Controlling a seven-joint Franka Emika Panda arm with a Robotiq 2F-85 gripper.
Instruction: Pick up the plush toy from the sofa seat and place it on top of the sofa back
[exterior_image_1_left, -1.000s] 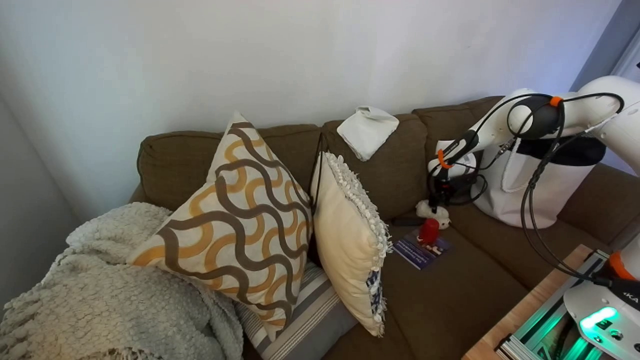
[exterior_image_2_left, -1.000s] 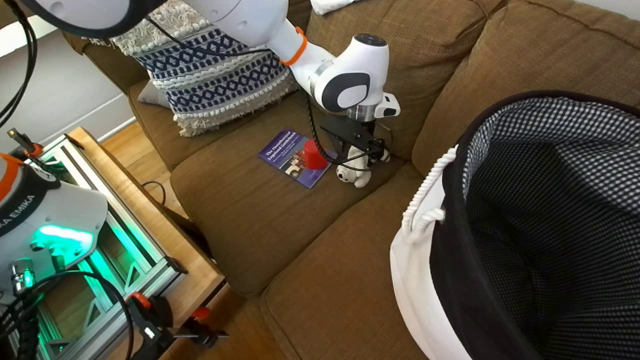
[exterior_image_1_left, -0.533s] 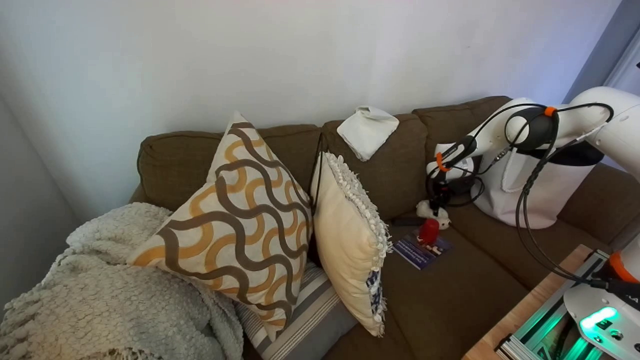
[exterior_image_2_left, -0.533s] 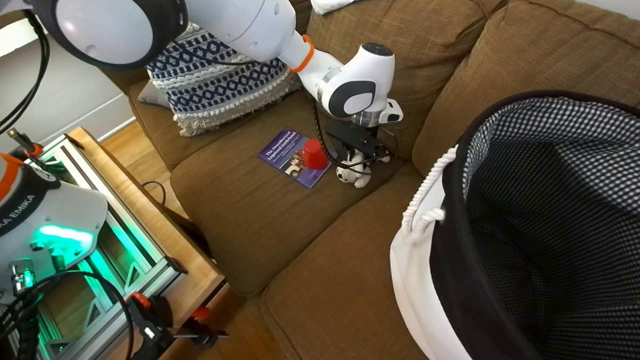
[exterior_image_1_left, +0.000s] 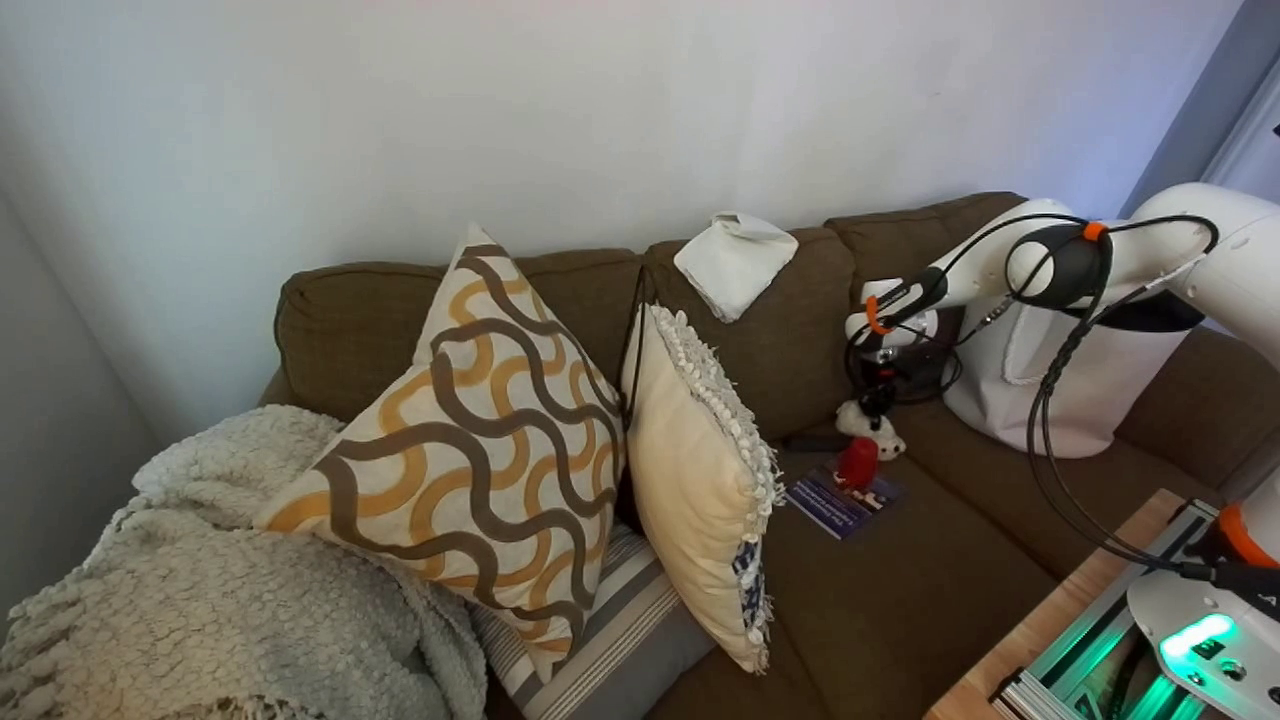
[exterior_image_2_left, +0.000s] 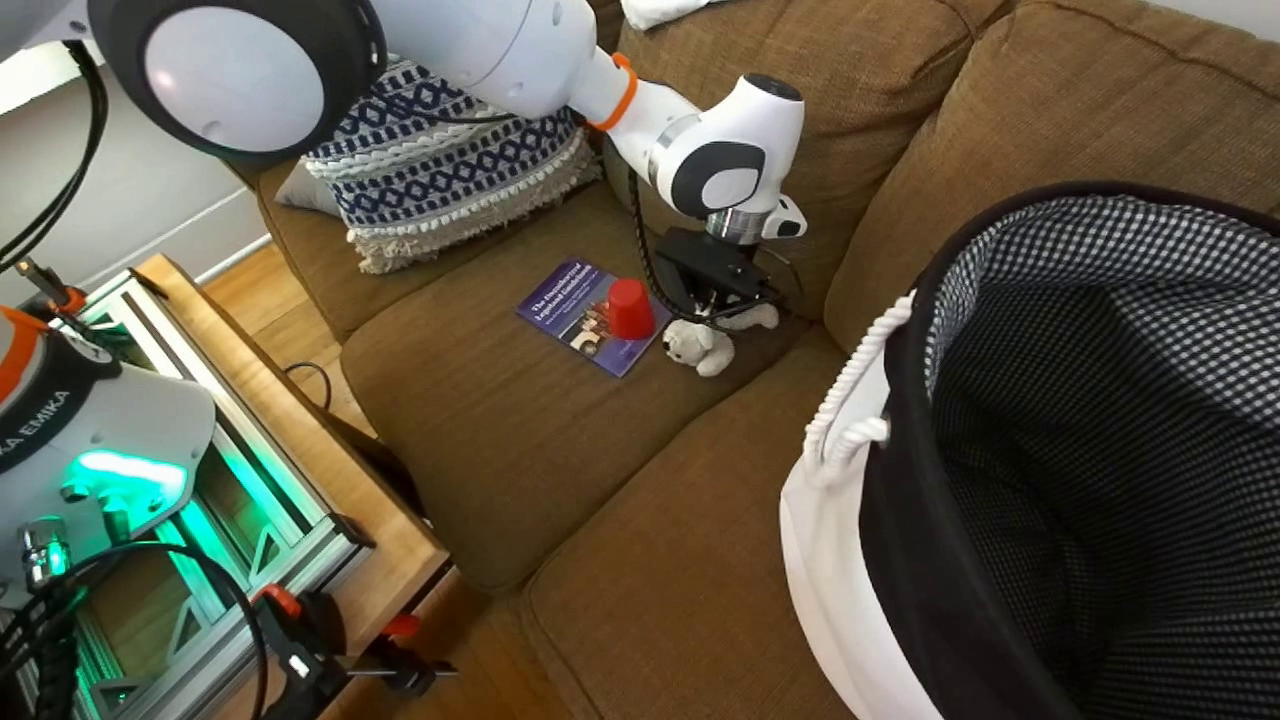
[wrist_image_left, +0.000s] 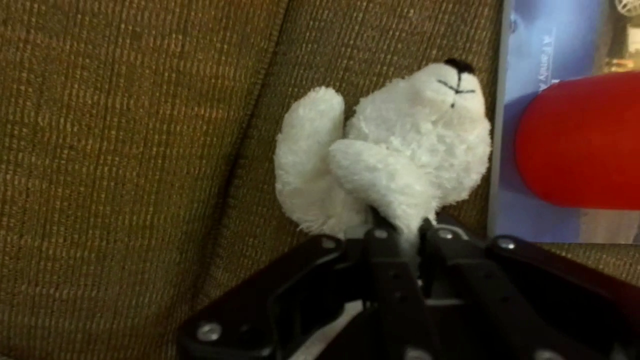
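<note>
The cream-white plush toy (wrist_image_left: 420, 135) fills the middle of the wrist view, its black nose pointing away from me. My gripper (wrist_image_left: 406, 230) is shut on it, white fabric pinched between the dark fingers. Both exterior views show the toy (exterior_image_2_left: 695, 345) at the rear of the olive-brown sofa seat (exterior_image_2_left: 510, 430), the gripper coming down on it from above. Its middle is partly hidden by the gripper and a cable. Whether it still touches the seat I cannot tell. Behind it rises the sofa back (exterior_image_1_left: 800, 350), with its padded top edge higher up.
A red cup-like object (exterior_image_2_left: 630, 310) stands on a purple book (exterior_image_2_left: 570, 300) close beside the toy. A large white basket (exterior_image_2_left: 840, 560) occupies the seat on one side, a fringed cushion (exterior_image_1_left: 690, 470) the other. A folded white cloth (exterior_image_1_left: 738, 265) drapes over the sofa back's top.
The gripper's fingers have come together on the plush toy. The toy has shifted and turned slightly, its head moving a little toward the book. The arm has shifted slightly.
</note>
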